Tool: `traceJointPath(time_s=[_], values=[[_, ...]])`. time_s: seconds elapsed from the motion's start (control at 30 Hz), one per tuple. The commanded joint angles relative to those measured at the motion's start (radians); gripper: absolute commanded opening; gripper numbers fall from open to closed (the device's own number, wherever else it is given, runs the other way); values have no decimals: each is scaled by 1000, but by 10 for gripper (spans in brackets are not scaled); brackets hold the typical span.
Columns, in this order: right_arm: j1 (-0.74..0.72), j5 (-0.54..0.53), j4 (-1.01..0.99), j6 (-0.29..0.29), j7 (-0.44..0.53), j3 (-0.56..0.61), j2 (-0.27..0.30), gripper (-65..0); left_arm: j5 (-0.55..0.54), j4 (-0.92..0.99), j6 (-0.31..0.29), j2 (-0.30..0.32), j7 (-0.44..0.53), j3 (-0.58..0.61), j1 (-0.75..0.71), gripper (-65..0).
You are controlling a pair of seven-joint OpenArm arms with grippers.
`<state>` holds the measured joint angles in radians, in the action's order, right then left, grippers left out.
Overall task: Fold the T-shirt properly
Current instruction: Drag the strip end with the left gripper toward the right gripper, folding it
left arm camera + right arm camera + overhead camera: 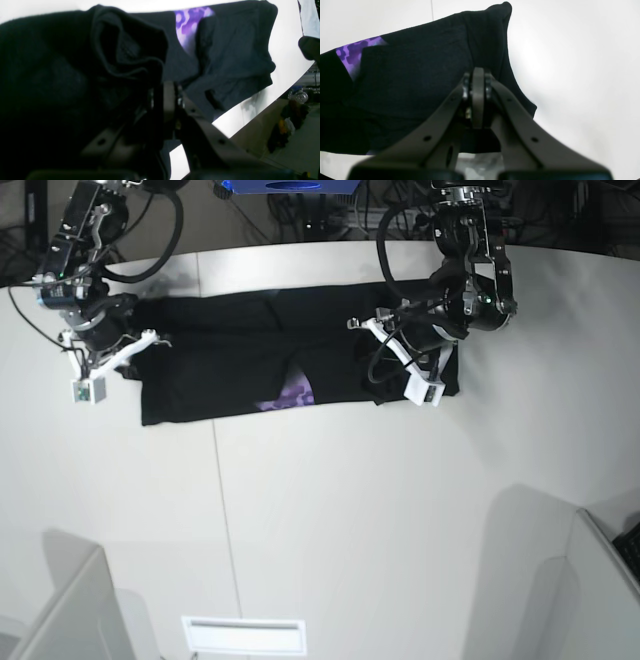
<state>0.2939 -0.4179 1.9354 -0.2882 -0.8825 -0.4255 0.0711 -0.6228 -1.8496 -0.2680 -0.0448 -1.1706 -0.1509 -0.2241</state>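
I count one T-shirt (230, 365), two arms and two claws, and all of it sits on one white table (330, 510).

Going from the left of the base view: my right claw (140, 342) is at the shirt's left end, over the far left part of the table. Through my right wrist camera that claw (477, 75) has its two fingers pressed flat together, clenched, with the black cloth (415, 82) right behind the tips. The shirt edge runs past the tips on both sides, yet I cannot tell for sure whether any fabric is pinched between them. One patch of purple print (352, 56) shows at the left of that view, tucked under a black fold.

In the middle, the T-shirt lies as one long dark band stretched left to right across the far half of the table. A single small purple patch (292, 395) peeks out on its near edge, about midway along.

At the right end is my left claw (385, 335), raised over the shirt, with the arm's white bracket (420, 390) just near of it. In the left wrist view that claw (166, 96) is nearly closed, and a thick bunch of black fabric (130, 55) is heaped against its tips and spills to the left, so I am grasping the T-shirt there. Beyond it the rest of the shirt lies rumpled on the table, with the purple print (187, 25) showing once between two black folds.
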Motion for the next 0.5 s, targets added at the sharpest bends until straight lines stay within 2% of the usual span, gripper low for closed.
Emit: traceJointPath(time_s=[0.0,0.47], values=[[-9,-11,16,-1,21,-3,9,-650,-24,-14,-4,-4,14,1,7,-650],[-23,-11,-17,-1,21,-3,8,-650,-24,-14,-4,-4,14,1,9,-650]])
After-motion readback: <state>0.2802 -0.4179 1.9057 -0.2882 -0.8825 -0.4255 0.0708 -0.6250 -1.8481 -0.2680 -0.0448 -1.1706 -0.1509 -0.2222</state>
